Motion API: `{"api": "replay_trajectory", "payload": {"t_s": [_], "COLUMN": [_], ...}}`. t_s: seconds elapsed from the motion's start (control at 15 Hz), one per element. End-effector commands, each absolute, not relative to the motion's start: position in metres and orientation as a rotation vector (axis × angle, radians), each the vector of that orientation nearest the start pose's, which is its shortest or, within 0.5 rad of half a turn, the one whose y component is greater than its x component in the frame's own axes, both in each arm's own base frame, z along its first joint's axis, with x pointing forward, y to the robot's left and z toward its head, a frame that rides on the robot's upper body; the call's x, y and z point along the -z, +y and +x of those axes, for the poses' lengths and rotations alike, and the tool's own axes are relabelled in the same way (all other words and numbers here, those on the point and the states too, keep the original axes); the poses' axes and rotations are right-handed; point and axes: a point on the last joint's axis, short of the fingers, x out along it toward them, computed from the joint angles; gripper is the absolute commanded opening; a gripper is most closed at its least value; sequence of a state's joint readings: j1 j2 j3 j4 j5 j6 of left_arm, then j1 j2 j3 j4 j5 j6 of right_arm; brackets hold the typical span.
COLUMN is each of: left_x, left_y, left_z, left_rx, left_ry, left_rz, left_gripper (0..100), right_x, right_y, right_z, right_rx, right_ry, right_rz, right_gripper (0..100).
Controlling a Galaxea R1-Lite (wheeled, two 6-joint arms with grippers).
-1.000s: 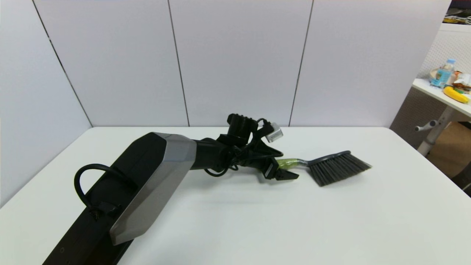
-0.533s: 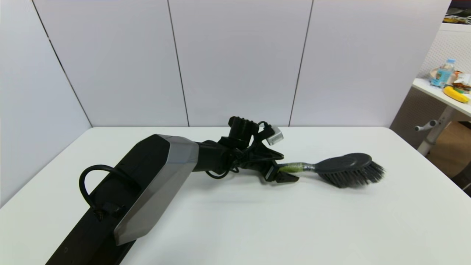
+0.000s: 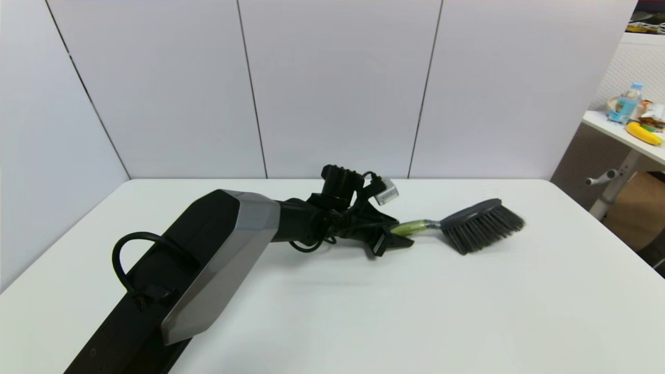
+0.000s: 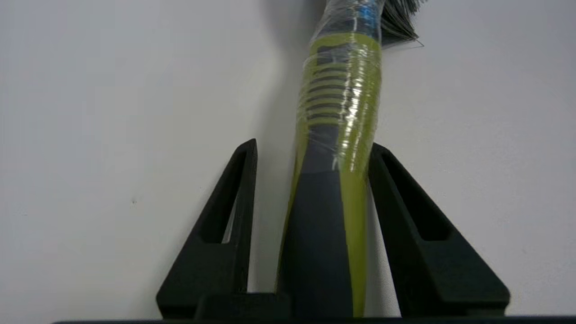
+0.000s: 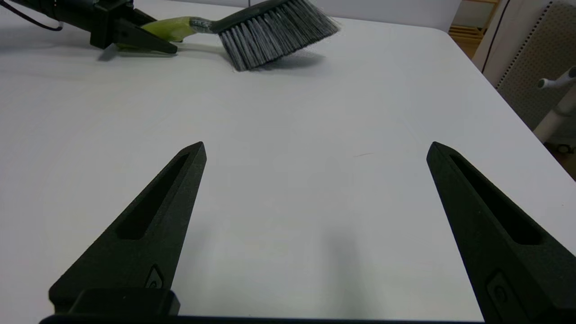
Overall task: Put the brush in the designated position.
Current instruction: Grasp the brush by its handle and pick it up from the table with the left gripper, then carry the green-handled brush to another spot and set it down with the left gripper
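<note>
The brush has a lime-green handle, a grey neck and black bristles. It lies out to the right of centre on the white table, its head tilted with the bristles facing down and toward me. My left gripper is closing on the brush handle, which runs between the fingers and presses against one of them. The right wrist view shows the brush with a lower corner of its bristles at the table and the left gripper on its handle. My right gripper hovers open and empty over bare table, well short of the brush.
A side table stands beyond the right edge, carrying a bottle and a banana. Grey wall panels close off the back and left. My left forearm crosses the left half of the table.
The brush has rolled in the left gripper: bristles went flat down, then tilted back toward me. Its head now sits slightly higher and further left than half a second ago.
</note>
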State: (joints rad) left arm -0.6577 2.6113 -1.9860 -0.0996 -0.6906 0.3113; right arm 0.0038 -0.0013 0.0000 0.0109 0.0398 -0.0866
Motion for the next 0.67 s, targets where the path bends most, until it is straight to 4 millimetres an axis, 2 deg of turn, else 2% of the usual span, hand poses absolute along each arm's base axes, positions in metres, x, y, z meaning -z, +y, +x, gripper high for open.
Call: {"api": "replay_trajectory", "payload": {"t_s": [0.07,0.33,0.67], "left_x": [-0.077,-0.093,-0.128], "left_y": [-0.332,-0.326,-0.314], "left_z": [0.410,0.411,0.411], "left_rx": [1.391,1.380,1.346], "left_ry": [0.316,0.275,0.202], "left_rz": [0.252,0.262,0.273], "left_gripper": [0,0,0], "right_x": [-0.074,-0.074,-0.074], "right_y": [0.001,0.001,0.001], "right_z": [-0.023,-0.023,-0.023], "right_rx": [-0.045,-0.045,-0.045], "right_ry": [0.010,0.010,0.010], "right_rz": [-0.087,-0.087,-0.087], "right_gripper": [100,100,100]}}
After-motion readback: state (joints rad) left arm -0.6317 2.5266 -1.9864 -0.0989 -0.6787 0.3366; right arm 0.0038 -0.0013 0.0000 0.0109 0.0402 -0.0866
